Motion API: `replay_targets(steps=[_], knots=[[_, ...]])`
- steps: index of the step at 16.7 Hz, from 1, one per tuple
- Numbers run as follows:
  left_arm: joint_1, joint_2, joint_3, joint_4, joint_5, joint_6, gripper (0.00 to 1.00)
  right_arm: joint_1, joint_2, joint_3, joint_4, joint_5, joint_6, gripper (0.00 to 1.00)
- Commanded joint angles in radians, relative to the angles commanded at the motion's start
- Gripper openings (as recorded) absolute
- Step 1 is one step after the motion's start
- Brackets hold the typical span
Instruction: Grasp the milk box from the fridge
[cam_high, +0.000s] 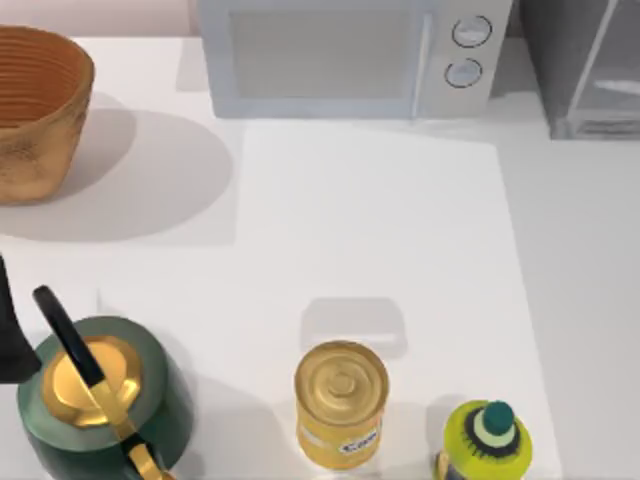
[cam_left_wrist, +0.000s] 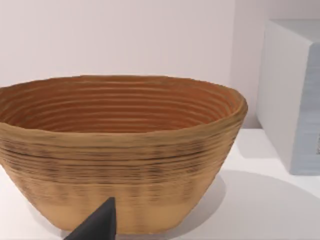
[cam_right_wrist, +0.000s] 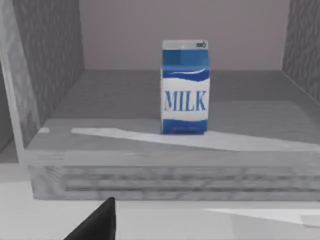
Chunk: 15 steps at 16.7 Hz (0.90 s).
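While upright in fridge (cam_right_wrist: 55, 100), milk box (cam_right_wrist: 184, 87) beyond right tool (cam_right_wrist: 97, 222).

Milk box (cam_right_wrist: 184, 87) looks like smooth printed card — fridge (cam_right_wrist: 165, 125) walls speckled, matt grey.

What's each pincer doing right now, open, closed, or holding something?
Left pincer: facing the woven basket, holding nothing seen; open or shut cannot be told.
Right pincer: facing the milk box in the fridge, not holding it; cannot be told.
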Motion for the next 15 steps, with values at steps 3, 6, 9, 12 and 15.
replay_targets(steps=[3,6,9,12,15], knots=[[0.000,0.000,0.000,0.000,0.000,0.000,1.00,-0.005,0.016,0.003,0.016,-0.005,0.000,1.00],[0.000,0.000,0.000,0.000,0.000,0.000,1.00,-0.001,0.014,-0.001,0.014,-0.004,0.000,1.00],[0.000,0.000,0.000,0.000,0.000,0.000,1.00,0.014,0.047,0.036,0.005,0.010,0.000,1.00],[0.000,0.000,0.000,0.000,0.000,0.000,1.00,0.059,0.144,0.165,-0.033,0.058,-0.001,1.00],[0.000,0.000,0.000,0.000,0.000,0.000,1.00,0.125,0.273,0.370,-0.101,0.130,-0.003,1.00]])
